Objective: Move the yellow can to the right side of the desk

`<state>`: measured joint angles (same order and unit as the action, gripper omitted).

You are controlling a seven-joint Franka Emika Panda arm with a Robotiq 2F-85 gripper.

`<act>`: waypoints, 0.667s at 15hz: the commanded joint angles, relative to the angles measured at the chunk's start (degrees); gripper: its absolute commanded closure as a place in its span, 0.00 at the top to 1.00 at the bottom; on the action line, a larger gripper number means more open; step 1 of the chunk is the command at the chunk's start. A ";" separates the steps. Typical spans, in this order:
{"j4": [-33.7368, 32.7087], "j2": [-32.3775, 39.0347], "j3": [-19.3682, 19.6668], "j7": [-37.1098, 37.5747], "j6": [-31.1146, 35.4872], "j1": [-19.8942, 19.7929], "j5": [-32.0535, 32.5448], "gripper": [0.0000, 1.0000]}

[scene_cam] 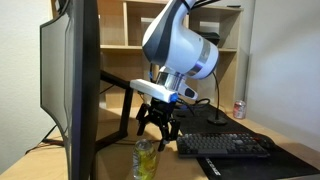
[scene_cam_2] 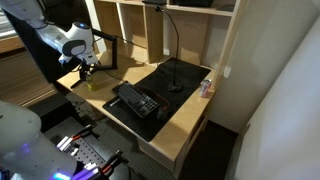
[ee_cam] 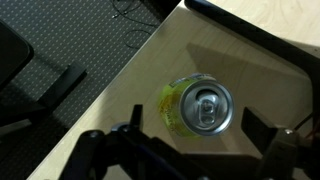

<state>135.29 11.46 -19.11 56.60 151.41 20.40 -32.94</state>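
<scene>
**Exterior view.** The gripper (scene_cam: 157, 124) hangs just above the yellow can (scene_cam: 146, 160), with its jaws spread. The can stands upright on the desk (scene_cam: 120, 170) beside a monitor (scene_cam: 72, 85). A keyboard (scene_cam: 225, 145) lies on the black desk mat (scene_cam: 275, 163).

**Exterior view.** The yellow can (scene_cam_2: 88, 84) stands at a corner of the desk (scene_cam_2: 185, 122), off the mat and well apart from a pink-and-white can (scene_cam_2: 206, 88).

**Wrist view.** The can's silver top (ee_cam: 205, 106) lies between the two fingers (ee_cam: 262, 128). The jaws are apart, clear of the can. The can is near the desk edge.
</scene>
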 commanded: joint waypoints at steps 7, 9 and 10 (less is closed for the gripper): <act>0.23 -0.44 0.74 2.14 -0.57 0.25 4.22 1.00; 0.15 -0.11 0.44 2.29 1.30 0.19 3.87 1.00; -0.11 0.19 -0.16 1.09 2.07 -0.12 2.27 1.00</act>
<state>135.27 11.50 -18.89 58.09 152.28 20.40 -29.60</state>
